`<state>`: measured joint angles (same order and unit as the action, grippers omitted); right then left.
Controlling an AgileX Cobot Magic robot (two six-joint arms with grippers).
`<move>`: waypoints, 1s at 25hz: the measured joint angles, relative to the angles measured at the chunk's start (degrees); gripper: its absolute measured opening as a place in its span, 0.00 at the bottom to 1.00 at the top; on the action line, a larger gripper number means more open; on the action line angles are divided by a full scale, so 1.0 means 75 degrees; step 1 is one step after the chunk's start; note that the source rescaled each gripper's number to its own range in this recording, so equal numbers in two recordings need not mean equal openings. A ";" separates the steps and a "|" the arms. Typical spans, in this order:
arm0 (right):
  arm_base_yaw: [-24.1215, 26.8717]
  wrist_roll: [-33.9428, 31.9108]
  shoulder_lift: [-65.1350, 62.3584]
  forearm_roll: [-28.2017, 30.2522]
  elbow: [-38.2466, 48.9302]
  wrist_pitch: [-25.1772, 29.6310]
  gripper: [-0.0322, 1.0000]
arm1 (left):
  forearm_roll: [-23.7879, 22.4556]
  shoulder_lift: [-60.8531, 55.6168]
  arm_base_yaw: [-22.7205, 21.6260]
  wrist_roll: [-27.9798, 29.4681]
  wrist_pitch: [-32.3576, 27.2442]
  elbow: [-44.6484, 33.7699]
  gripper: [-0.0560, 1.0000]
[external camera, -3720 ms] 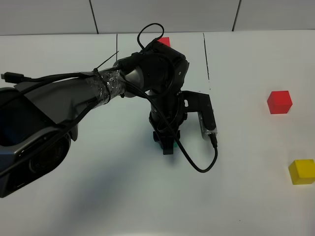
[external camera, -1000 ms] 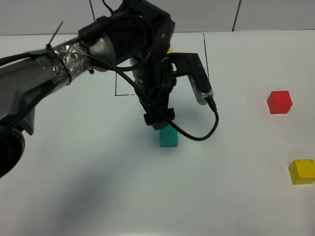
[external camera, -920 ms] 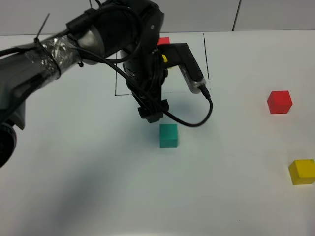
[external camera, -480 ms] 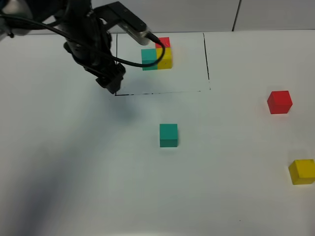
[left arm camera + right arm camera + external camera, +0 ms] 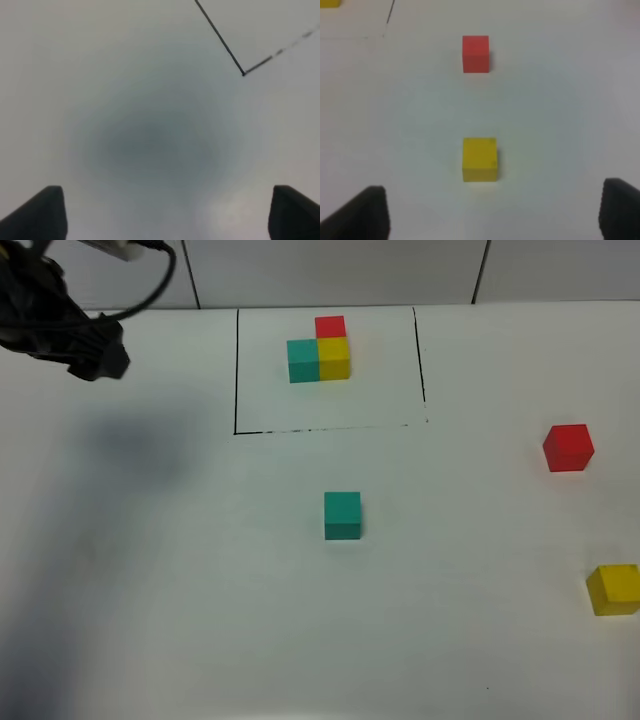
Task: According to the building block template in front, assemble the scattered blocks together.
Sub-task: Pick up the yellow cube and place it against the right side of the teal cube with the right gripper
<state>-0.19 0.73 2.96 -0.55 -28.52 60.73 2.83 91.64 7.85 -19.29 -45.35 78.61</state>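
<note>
A matte white table [image 5: 450, 640] is filling nearly the whole scene, its surface lying flat and plain. Just behind the table's far edge a pale grey panelled wall [image 5: 350, 270] is rising, with thin dark seams [image 5: 481, 270] running down it to the tabletop. Soft, even light is falling on the table, and a blurred grey shadow [image 5: 130, 455] is spreading over its left part in the high view.

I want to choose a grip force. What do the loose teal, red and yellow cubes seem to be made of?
The teal cube, red cube and yellow cube are probably painted wood or solid plastic with a matte finish: the colour is flat and even, without glare, and the edges are crisp. Dense foam cannot be excluded.
</note>
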 joint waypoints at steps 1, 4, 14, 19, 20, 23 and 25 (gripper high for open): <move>0.0000 0.0000 0.0000 0.0000 0.0000 0.0000 0.74 | 0.0000 -0.0363 -0.0068 0.0180 0.0202 -0.0255 0.92; 0.0000 0.0000 0.0000 0.0000 0.0000 0.0000 0.74 | -0.0017 -0.1439 -0.0115 0.0468 0.0534 -0.0930 0.91; 0.0000 0.0000 0.0000 0.0000 0.0000 0.0000 0.74 | -0.0766 -0.4697 -0.0115 0.2266 0.0532 -0.2781 0.88; 0.0000 0.0000 0.0000 0.0000 0.0000 0.0000 0.74 | -0.1104 -0.6027 -0.0115 0.2762 0.0443 -0.3681 0.85; 0.0000 0.0000 0.0000 0.0000 0.0000 0.0000 0.74 | -0.1110 -0.6238 -0.0115 0.2787 0.0434 -0.3845 0.85; 0.0000 0.0000 0.0000 0.0000 0.0000 0.0000 0.74 | -0.1110 -0.6887 -0.0115 0.2804 0.0283 -0.4209 0.84; 0.0000 0.0000 0.0000 0.0000 0.0000 0.0000 0.74 | -0.1110 -0.7293 -0.0115 0.2812 0.0131 -0.4409 0.84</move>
<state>-0.19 0.73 2.96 -0.55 -28.52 60.73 -5.49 36.94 6.99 1.80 -44.37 45.54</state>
